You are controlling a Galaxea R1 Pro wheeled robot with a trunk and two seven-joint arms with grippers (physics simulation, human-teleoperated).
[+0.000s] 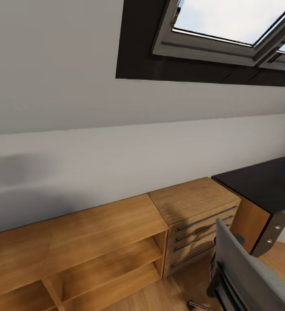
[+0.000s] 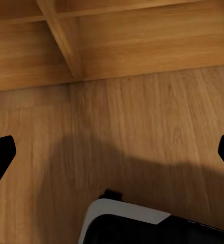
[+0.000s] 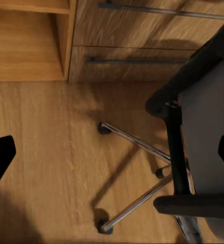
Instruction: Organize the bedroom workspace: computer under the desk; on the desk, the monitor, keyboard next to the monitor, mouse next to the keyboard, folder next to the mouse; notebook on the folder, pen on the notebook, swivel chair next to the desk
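The swivel chair (image 1: 250,276) is standing near the black desk (image 1: 259,181), beside a wooden drawer cabinet (image 1: 198,220). Both the left gripper (image 2: 112,157) and the right gripper (image 3: 112,157) are hanging spread wide over the plank floor (image 3: 51,152), holding nothing.

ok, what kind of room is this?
Likely an attic bedroom or home office: a skylight set in a sloped grey wall, a black desk beside low wooden cabinets, and a grey swivel chair on a wood plank floor.

One chair, one desk, two wooden cabinets.
Chair (image 1: 250,276) lower right; desk (image 1: 263,183) right; drawer cabinet (image 1: 194,203) centre; shelf cabinet (image 1: 73,242) lower left.
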